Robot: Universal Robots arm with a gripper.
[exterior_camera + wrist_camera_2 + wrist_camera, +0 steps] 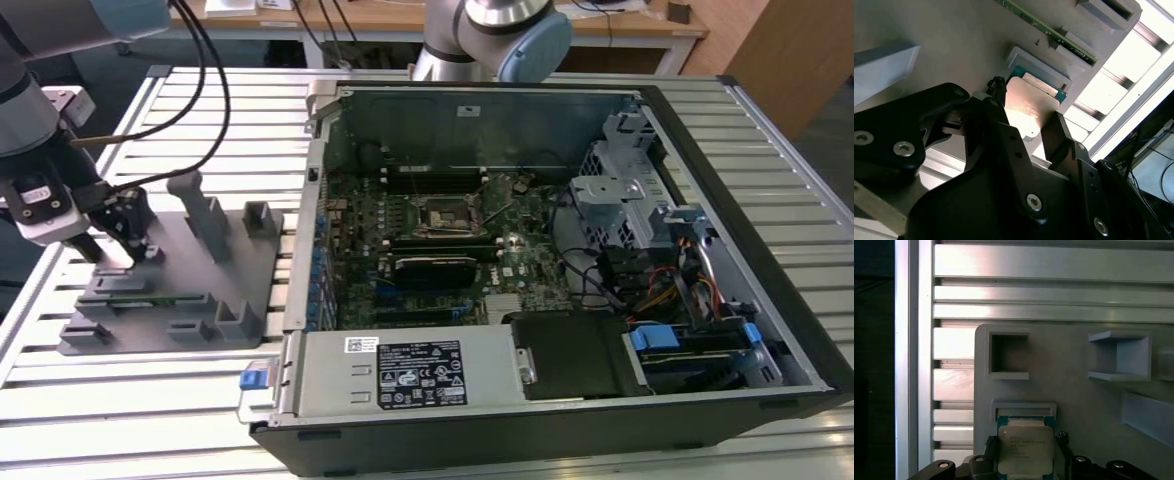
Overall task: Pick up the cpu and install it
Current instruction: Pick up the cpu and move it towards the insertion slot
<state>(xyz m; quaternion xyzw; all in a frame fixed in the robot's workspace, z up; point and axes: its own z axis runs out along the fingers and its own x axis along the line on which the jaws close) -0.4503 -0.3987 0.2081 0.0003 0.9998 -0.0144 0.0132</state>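
Note:
The cpu (1025, 450), a small square chip with a silvery top and a green rim, lies on the grey plastic fixture (187, 300) just below a shallow pocket. My gripper (118, 248) is down over it at the exterior view's left. In both wrist views the black fingers (989, 446) stand at two opposite edges of the cpu (1026, 107), open around its sides. The gripper (1026, 120) is open around the chip low on the fixture plate. The black socket (441, 213) sits in the middle of the motherboard inside the open computer case (747, 160).
Upright grey blocks (203, 205) rise from the fixture close to the gripper. A green memory stick (1054, 30) lies in a fixture slot. The slatted metal table (147, 400) runs under everything. A second arm's base (487, 40) stands behind the case.

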